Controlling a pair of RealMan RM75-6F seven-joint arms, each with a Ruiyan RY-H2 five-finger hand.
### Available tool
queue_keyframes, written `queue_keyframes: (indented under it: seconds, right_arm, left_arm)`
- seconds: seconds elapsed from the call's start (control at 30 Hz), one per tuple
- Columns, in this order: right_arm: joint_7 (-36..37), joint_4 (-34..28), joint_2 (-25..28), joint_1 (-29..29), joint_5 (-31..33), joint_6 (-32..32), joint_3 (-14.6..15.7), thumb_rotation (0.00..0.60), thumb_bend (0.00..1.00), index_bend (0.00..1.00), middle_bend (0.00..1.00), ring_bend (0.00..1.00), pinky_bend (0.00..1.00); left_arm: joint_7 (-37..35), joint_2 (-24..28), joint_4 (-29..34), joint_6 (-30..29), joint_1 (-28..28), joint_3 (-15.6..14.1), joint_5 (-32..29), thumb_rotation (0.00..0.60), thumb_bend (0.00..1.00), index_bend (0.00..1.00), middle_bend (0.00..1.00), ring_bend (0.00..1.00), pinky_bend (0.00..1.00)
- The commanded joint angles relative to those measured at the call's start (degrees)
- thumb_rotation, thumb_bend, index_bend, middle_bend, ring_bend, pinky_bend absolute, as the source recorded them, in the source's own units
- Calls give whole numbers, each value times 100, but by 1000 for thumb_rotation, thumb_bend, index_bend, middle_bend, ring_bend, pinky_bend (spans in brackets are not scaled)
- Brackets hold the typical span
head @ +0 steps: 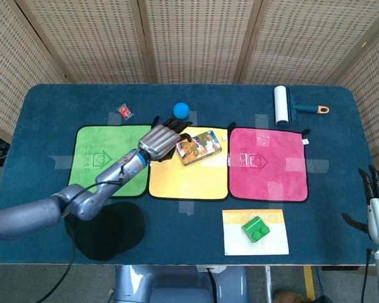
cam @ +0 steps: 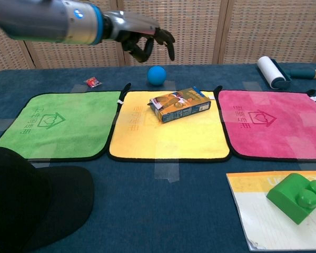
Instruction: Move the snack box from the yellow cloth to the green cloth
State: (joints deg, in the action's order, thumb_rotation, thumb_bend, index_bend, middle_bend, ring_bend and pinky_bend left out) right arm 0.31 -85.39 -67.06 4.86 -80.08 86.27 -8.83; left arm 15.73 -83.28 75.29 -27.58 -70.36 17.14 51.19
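Observation:
The snack box (head: pixel 199 146) (cam: pixel 180 104) lies flat on the far part of the yellow cloth (head: pixel 188 172) (cam: pixel 168 134). To its left lies the green cloth (head: pixel 109 159) (cam: pixel 58 124), with nothing on it. My left hand (head: pixel 163 139) (cam: pixel 145 36) hovers half open in the air above the yellow cloth's far left corner, just left of the box and apart from it, fingers half curled and pointing toward it. My right hand (head: pixel 378 202) is open at the table's near right edge, far from the cloths.
A pink cloth (head: pixel 267 163) lies right of the yellow one. A blue ball (head: pixel 181 110) and a small red wrapper (head: pixel 125 112) sit behind the cloths, a lint roller (head: pixel 284 105) at the back right. A black cap (head: pixel 104 228) and a green brick (head: pixel 255 228) on a booklet lie near the front.

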Motion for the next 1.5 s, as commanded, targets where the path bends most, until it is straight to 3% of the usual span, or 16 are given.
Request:
queue_keyframes:
  seconds: [0.03,0.33,0.63,0.87,1.03,1.17,1.5]
  right_arm:
    - [64,70,4,11,116,-85,-39,600,10,0,0,0,0]
    - [180,199,17,-16,290,-143,-99,600,10,0,0,0,0]
    - [228,275,20,-31,400,-168,-153,600,10,0,0,0,0]
    - [307,298,37,-37,455,-196,-187,600,9,0,0,0,0]
    - [419,289,79,-60,460,-169,-214,600,10,0,0,0,0]
    - [462,292,92,-81,453,-134,-223,600,10,0,0,0,0]
    - [541,277,120,-100,462,-137,-237,600,10,0,0,0,0]
  left_arm:
    - [559,-835,-1042,364,-1010,-359,-1208,600,1000,219,0,31,0]
    - [698,-1577,-2350,947,-2098,-1067,-2518,600,1000,176,0,7,0]
    - [464,-2508,-3863,1475,-2740,-1511,-3077,600,1000,176,0,7,16]
    - [88,-3105,-4791,1935,-2840,-1574,-3063,600,1000,157,0,7,9]
    - [-310,-3459,-5382,2496,-2907,-1777,-2847,600,1000,141,0,7,10]
    - [-695,-3578,-5692,2747,-2952,-1960,-2602,600,1000,143,9,36,18]
    - [-1920,-3463,-6014,3516,-3004,-2494,-1780,600,1000,234,166,185,73]
